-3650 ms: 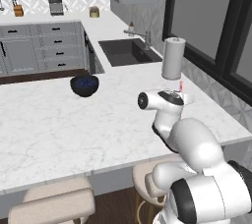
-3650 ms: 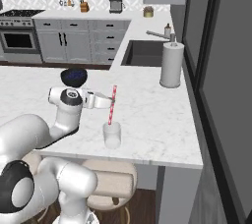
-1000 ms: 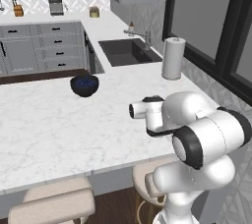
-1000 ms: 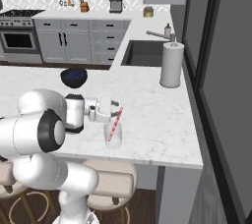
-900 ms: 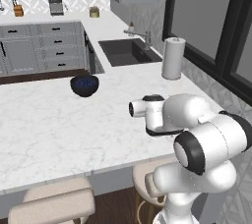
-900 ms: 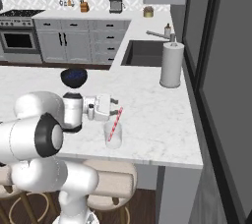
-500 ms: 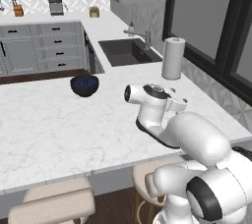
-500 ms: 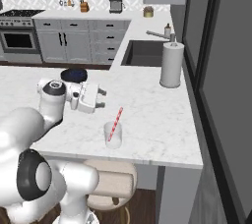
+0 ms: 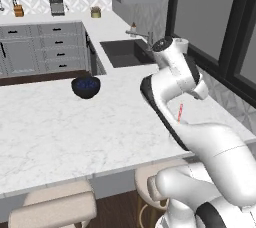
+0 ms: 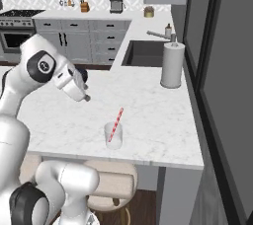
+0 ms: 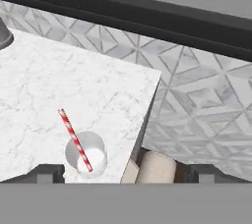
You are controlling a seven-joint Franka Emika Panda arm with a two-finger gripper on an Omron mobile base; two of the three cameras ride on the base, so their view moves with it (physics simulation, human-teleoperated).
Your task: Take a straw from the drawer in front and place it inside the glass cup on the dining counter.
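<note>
I see the straw (image 10: pixel 116 123) standing tilted inside the cup (image 10: pixel 113 135), its lower end at the bottom of the glass and its upper end leaning out over the rim. The cup sits on the counter (image 10: pixel 148 115), near the front edge and above a beige stool (image 10: pixel 111 182).

In the hand view, the cup (image 11: pixel 87 153) is low in the picture with the red-and-white straw (image 11: pixel 75 139) slanting up from it, close to the corner of the counter (image 11: pixel 64 90). Two dark fingertips (image 11: pixel 47 173) show at the bottom corners, set far apart with nothing between them, so my gripper is wide open and holds nothing.

From the right base camera, the gripper (image 10: pixel 84 91) hangs above the counter, up and to the left of the cup, well clear of the straw.

From the left base camera, I see the upper part of the straw (image 9: pixel 179 113) poking out beside the white arm, and a dark bowl (image 9: pixel 86 86) resting farther back on the counter (image 9: pixel 60 132). A grey cylinder (image 10: pixel 172 65) stands by the sink (image 10: pixel 143 54).
</note>
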